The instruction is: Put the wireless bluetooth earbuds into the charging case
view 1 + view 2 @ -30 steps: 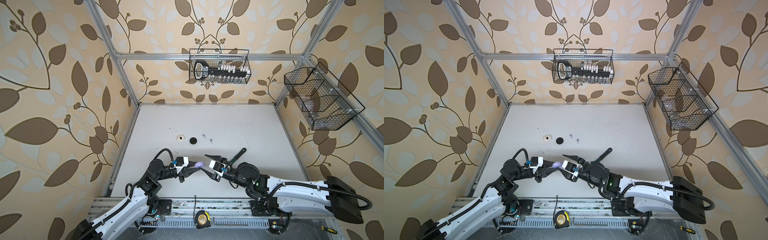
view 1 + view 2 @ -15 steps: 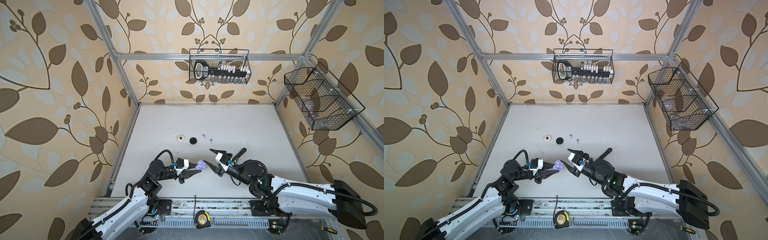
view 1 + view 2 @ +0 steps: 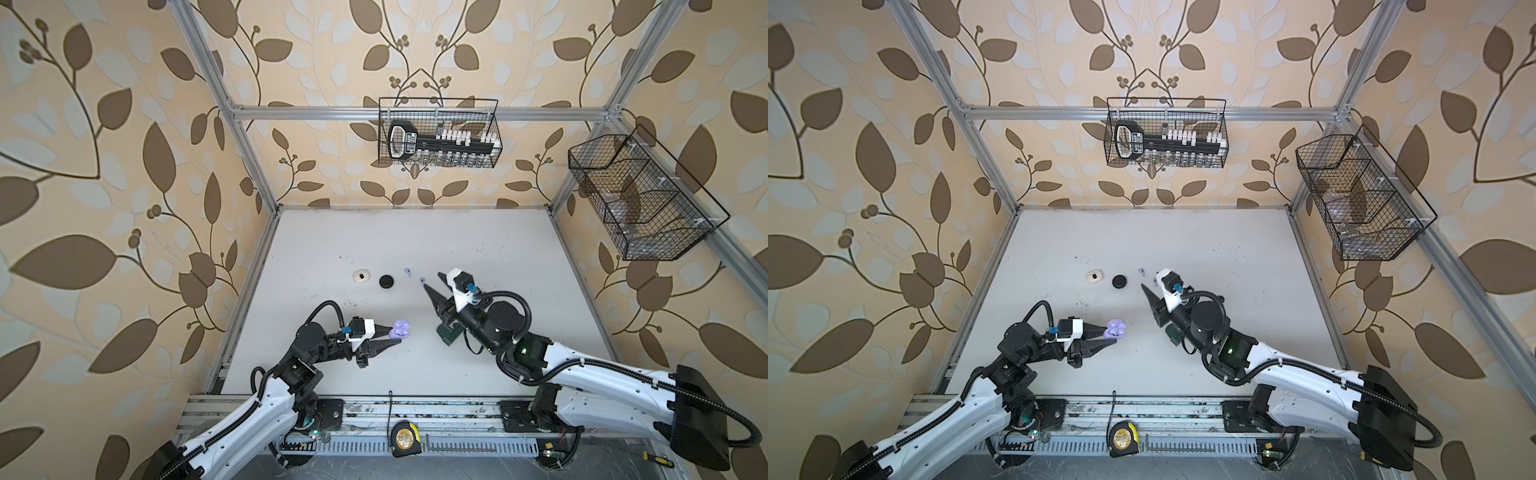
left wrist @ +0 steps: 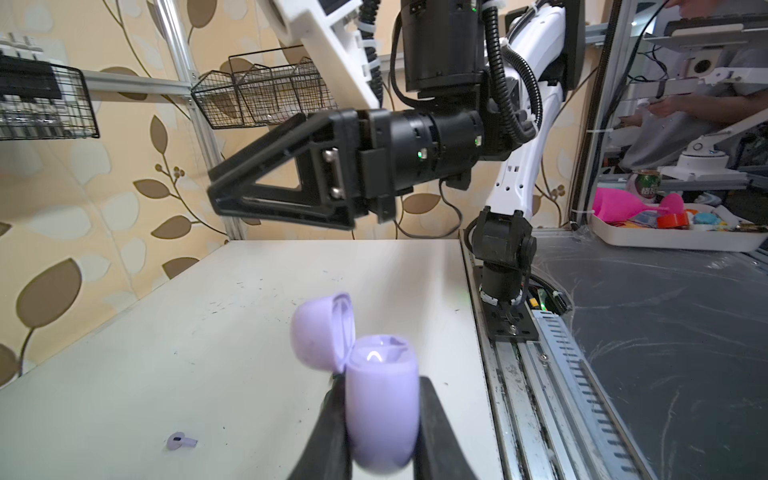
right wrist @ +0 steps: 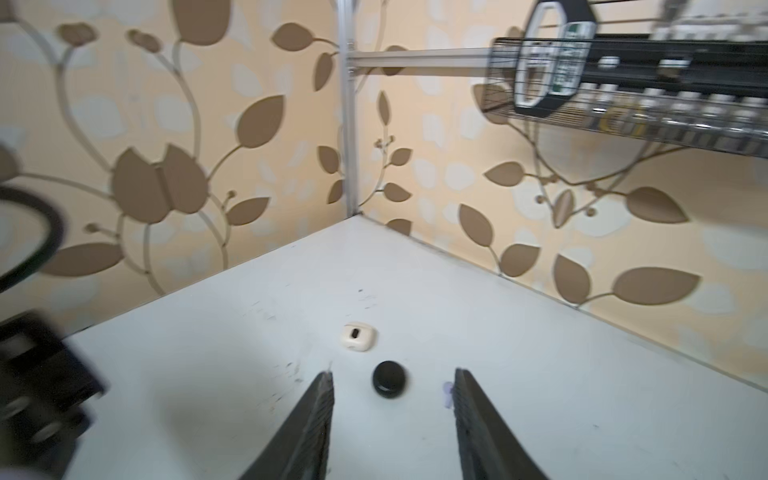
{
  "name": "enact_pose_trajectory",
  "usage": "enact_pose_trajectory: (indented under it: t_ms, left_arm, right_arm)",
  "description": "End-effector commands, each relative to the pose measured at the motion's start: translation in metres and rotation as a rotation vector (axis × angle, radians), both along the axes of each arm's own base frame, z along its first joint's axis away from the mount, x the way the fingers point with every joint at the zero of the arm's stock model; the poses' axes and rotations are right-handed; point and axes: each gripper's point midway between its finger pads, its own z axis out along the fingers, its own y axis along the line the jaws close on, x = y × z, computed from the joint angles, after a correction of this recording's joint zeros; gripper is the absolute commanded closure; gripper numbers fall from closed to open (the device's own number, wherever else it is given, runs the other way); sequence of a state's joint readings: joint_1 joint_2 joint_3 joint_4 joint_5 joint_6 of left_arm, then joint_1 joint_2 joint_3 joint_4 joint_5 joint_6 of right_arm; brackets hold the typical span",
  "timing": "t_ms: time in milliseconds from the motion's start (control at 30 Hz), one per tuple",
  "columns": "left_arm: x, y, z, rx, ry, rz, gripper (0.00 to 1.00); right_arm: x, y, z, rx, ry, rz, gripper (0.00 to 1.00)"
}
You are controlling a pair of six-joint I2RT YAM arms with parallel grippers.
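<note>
the left gripper point(image 3: 395, 336) is clamped on the body of the lilac charging case point(image 3: 401, 329), near the front of the white table point(image 3: 498, 249). in the left wrist view the case sits upright between the two dark fingers point(image 4: 332, 419), with its lid point(image 4: 320, 332) swung open to one side. the wells face up, and i cannot tell whether anything sits in them.

the right gripper point(image 3: 433, 281) has its jaws apart with nothing between them. it points toward the back of the table, well apart from the case. two lilac earbuds point(image 3: 408, 271) lie loose on the table well below and beyond its tips. in the right wrist view one earbud point(image 5: 446, 390) shows right next to a fingertip point(image 5: 461, 376).

further left a round black case point(image 3: 387, 281) and a white case point(image 3: 360, 276) lie side by side, both shut. a dark green tool point(image 3: 446, 332) pokes out from under the right arm's wrist.
</note>
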State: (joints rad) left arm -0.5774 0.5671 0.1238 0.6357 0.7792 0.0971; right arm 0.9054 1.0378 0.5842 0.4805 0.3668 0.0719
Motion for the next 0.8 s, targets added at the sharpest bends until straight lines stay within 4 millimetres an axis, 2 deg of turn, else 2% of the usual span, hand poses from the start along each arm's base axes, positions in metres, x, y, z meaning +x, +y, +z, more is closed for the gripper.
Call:
enact_pose_trajectory:
  t_ms: [0,133,233,300,400,567,767]
  left_arm:
    - [0.008,0.006,0.016,-0.077,-0.021,0.077,1.00]
    - [0.021,0.014,0.016,-0.120,-0.004,0.164,1.00]
    - [0.023,0.016,0.016,-0.138,-0.010,0.176,1.00]
    - [0.024,0.017,0.016,-0.154,-0.010,0.177,1.00]
    - [0.025,0.019,0.018,-0.172,-0.011,0.169,1.00]
    - [0.022,0.027,0.022,-0.224,-0.041,0.182,1.00]
    - [0.013,0.027,0.023,-0.199,-0.073,0.152,1.00]
  right_arm:
    - [0.037,-0.031,-0.034,0.096,0.260,-0.167,0.53]
    - [0.068,-0.039,-0.086,0.051,0.477,-0.218,0.53]
    - [0.086,-0.032,-0.123,-0.043,0.626,-0.227,0.52]
    - [0.095,-0.025,-0.150,-0.142,0.712,-0.240,0.48]
    - [0.105,-0.015,-0.181,-0.221,0.809,-0.236,0.49]
    - [0.115,-0.001,-0.217,-0.309,0.909,-0.221,0.49]
    - [0.127,0.001,-0.236,-0.391,0.957,-0.251,0.50]
